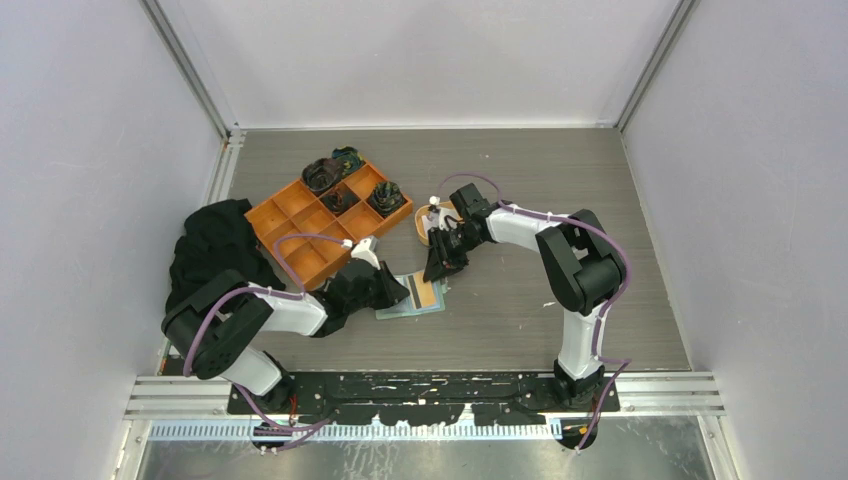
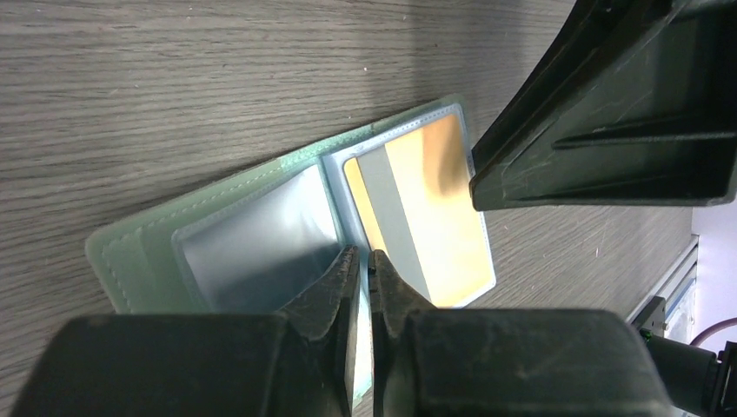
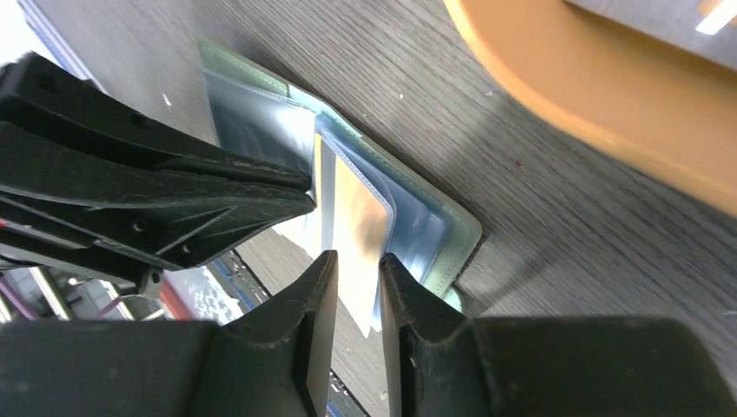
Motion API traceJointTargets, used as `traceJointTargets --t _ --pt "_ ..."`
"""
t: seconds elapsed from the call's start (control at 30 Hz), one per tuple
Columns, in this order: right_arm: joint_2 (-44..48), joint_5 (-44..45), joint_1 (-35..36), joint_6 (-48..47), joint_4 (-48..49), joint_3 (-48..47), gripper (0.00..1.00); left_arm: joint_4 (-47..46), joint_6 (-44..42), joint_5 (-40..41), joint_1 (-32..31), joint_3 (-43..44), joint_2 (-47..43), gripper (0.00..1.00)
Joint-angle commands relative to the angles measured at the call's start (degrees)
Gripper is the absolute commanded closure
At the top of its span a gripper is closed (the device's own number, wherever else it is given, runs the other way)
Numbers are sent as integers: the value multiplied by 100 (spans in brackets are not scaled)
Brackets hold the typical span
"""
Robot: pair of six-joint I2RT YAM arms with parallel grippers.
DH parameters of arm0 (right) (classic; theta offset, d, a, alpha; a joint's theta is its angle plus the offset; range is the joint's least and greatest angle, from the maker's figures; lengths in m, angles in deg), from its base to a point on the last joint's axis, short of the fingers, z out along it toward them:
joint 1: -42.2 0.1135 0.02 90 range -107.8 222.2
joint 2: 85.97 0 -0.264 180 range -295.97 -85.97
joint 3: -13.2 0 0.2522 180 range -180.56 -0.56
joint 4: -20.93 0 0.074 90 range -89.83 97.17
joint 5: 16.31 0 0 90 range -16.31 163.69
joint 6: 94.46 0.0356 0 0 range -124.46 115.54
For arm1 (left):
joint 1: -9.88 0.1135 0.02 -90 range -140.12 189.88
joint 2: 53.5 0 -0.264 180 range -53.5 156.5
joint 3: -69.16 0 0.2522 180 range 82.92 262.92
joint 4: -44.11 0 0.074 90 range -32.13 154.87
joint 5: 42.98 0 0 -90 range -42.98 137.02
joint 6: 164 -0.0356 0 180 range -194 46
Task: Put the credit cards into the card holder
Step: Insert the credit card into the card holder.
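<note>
One white-walled grey table (image 1: 520, 320); left gripper (image 2: 365, 256) pinches card holder (image 2: 252, 230), right gripper (image 3: 356, 261) narrowly straddles credit card (image 3: 358, 208).

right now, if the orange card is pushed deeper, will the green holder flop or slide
The card holder lies open and thin with glossy pockets: probably floppy, light. It would likely slide on the table, but the left end effector pinches it.

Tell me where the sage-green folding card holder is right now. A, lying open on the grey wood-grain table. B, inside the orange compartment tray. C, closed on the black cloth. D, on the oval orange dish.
A: the card holder lies spread open on the table, its clear pockets facing up and an orange, grey-striped card at one of them.
</note>
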Motion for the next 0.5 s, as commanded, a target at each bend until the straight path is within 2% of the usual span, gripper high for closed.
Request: traceJointTargets --t 0.0,0.27,0.47 --pt "123 -601 -107 324 355 -92 71 60 -85 12 -59 118 45 91" --pt "-6 -1112 -165 502 423 -118 71 74 -38 33 -56 109 13 91" --pt "-171 -1655 -169 938 844 -11 71 -50 83 55 -59 2 -51 90"
